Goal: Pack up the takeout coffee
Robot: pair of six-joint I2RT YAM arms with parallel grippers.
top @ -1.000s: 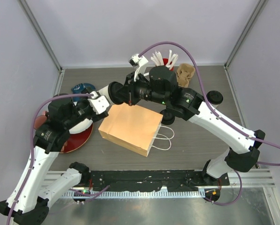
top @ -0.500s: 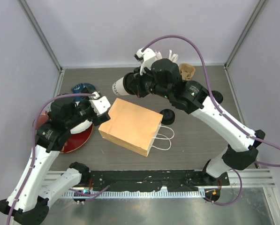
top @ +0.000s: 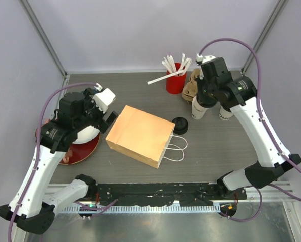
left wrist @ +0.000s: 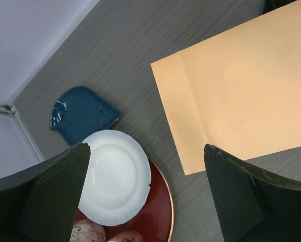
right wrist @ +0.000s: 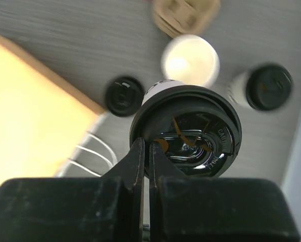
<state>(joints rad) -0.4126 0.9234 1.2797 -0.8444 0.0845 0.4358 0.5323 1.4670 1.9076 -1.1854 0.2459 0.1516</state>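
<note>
Progress: 0 of 2 packed, we reckon. Our right pincer [right wrist: 149,147] pinches the lid rim of 1 lidded cup [right wrist: 186,132], back-right; 2nd cup [right wrist: 263,86] stands nr it. Our left pincer [left wrist: 146,151] hangs released at the edge of the bag [top: 140,135], which lies on its side, opened out.

A dark grey wood-grain table [top: 231,151] sits in a booth of plain, pale lavender panels: the back wall [top: 150,30] at 12 o'clock, the left wall [top: 14,65] at 9 o'clock and the right wall [top: 294,85] at 3 o'clock. Grey metal posts slant up from the table's far corners, the left post [top: 44,38] at 11 o'clock and the right post [top: 263,34] at 1 o'clock. At 6 o'clock a black rail [top: 160,190] runs along the near edge, with a brushed metal sheet [top: 165,224] below it, all in soft, even light.
</note>
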